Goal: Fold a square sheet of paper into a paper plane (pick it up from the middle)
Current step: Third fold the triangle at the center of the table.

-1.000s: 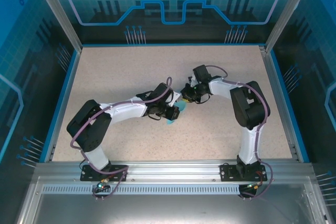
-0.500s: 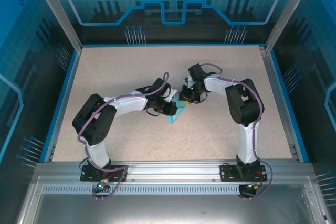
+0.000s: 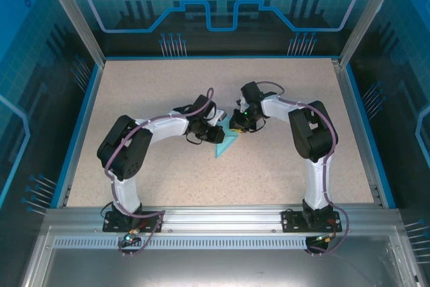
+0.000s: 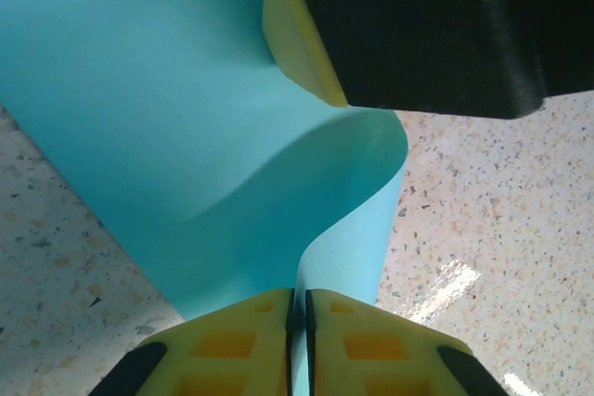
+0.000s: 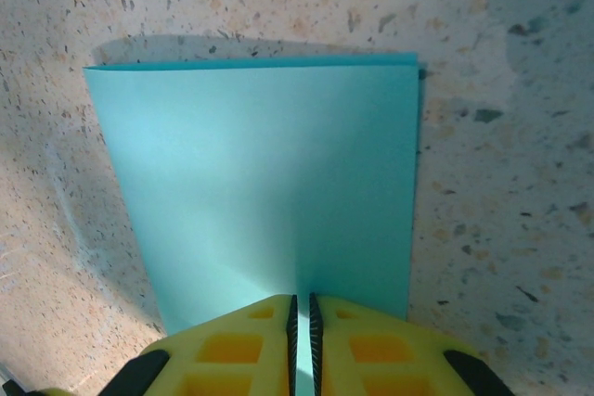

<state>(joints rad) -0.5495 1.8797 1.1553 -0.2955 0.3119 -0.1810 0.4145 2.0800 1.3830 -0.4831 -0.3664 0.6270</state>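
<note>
Paper sheet (image 3: 226,144), light cyan, lay folded at middle of table (image 3: 148,85). Left gripper (image 4: 299,301) pinched it and right gripper (image 5: 302,303) pressed on it, fingers nearly shut. Paper bulged between them. Hard pull could rip it; push closer could make wrong crease.

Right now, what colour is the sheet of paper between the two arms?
The sheet of paper is plain light cyan, clearest in the right wrist view.
</note>
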